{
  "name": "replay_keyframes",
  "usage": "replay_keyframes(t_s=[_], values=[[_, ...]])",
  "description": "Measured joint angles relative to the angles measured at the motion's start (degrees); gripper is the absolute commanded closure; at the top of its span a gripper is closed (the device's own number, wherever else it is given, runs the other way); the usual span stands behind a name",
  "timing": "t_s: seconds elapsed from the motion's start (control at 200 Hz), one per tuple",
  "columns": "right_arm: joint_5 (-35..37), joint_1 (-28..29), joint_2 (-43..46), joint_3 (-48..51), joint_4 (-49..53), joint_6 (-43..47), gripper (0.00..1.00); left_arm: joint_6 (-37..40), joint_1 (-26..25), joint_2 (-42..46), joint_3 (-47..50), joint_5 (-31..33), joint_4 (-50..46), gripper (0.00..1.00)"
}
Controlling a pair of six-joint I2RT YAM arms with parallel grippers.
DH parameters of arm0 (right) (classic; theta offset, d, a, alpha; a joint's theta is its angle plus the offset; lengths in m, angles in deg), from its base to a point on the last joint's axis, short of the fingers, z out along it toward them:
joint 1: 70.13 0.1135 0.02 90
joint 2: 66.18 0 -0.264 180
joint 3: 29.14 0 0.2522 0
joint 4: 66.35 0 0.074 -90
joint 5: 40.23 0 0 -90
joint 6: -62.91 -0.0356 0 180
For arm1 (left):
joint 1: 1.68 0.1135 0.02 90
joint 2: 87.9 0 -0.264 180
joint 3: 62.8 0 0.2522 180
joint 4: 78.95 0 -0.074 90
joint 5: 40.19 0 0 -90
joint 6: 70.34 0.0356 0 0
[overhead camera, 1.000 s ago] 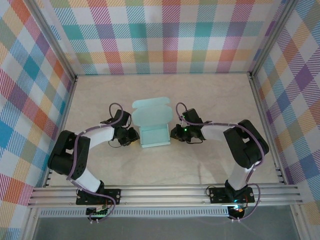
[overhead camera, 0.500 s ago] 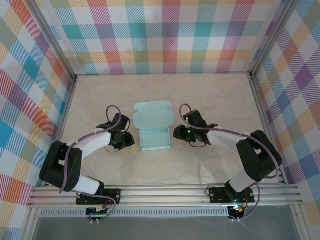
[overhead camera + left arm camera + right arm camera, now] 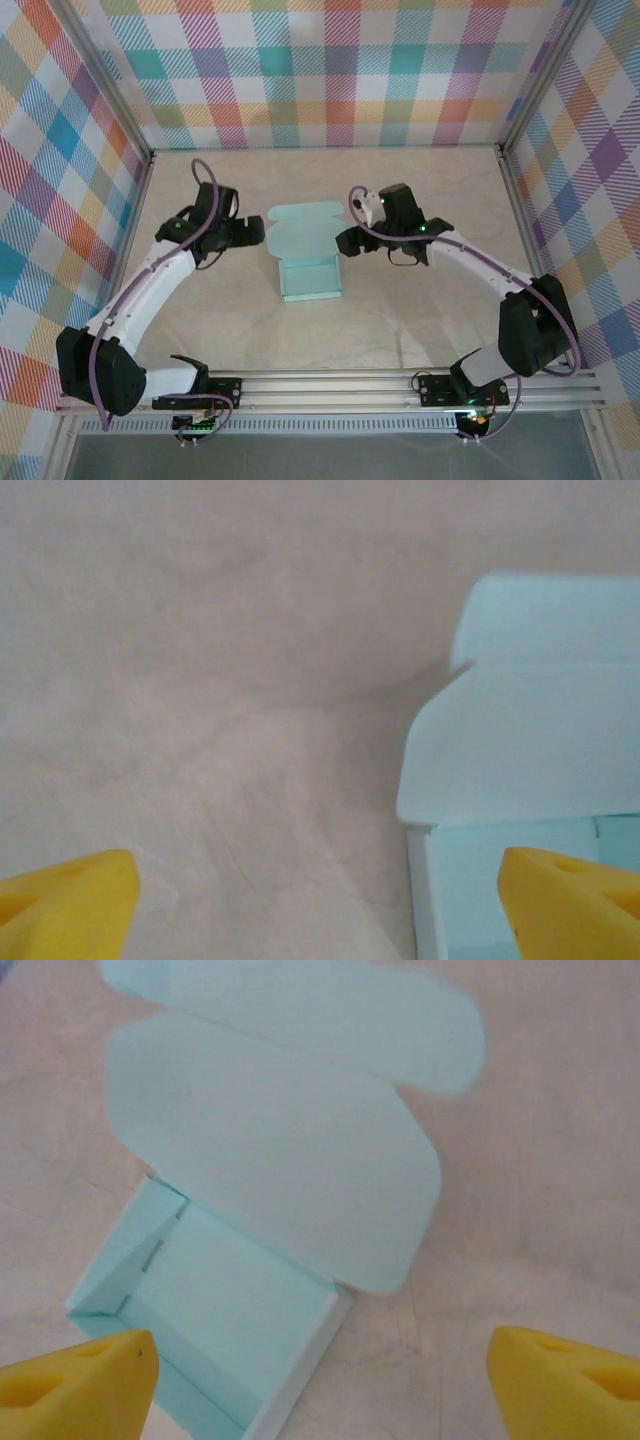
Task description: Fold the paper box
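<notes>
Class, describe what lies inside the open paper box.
Inside the paper box only its own mint floor and folded-in side walls show, nothing else. In the right wrist view the lid flap covers the tray's back edge.

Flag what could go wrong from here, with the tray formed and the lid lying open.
1. The paper box sits unheld: left fingers and right fingers are open beside its lid, so pushing the lid could slide the light box.
2. The lid is thin card leaning back from the tray; a scooping finger may crease it.
3. A tray corner flap looks loose and might spring out.
</notes>
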Motion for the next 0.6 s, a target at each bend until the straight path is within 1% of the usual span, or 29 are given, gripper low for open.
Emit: replay_keyframes(t_s=[0.065,0.135,0.265,0.385,0.54,0.6], values=[[-2.32,-1.27,-2.58,-5.75,3.48,4.31,0.14,2.1,0.5,-2.6,-5.11,-0.98,-2.38,0.0],[-5.31,-2.84,-6.19,-12.35,7.56,8.52,0.16,4.42,1.05,-5.81,-10.08,-3.69,-4.98,0.0],[-11.13,-5.7,-13.88,-24.39,17.03,15.76,0.18,7.82,2.84,-10.73,-15.74,-9.01,-9.05,0.0],[-14.67,-7.19,-22.16,-35.78,26.93,21.97,0.2,10.71,4.28,-13.51,-17.62,-13.35,-11.26,0.0],[-17.51,-8.04,-34.29,-51.45,40.72,29.11,0.23,13.75,4.35,-14.73,-17.75,-17.42,-12.83,0.0],[-18.32,-8.13,-38.6,-56.52,45.13,31.01,0.28,14.58,4.33,-14.73,-17.75,-18.27,-12.96,0.0]])
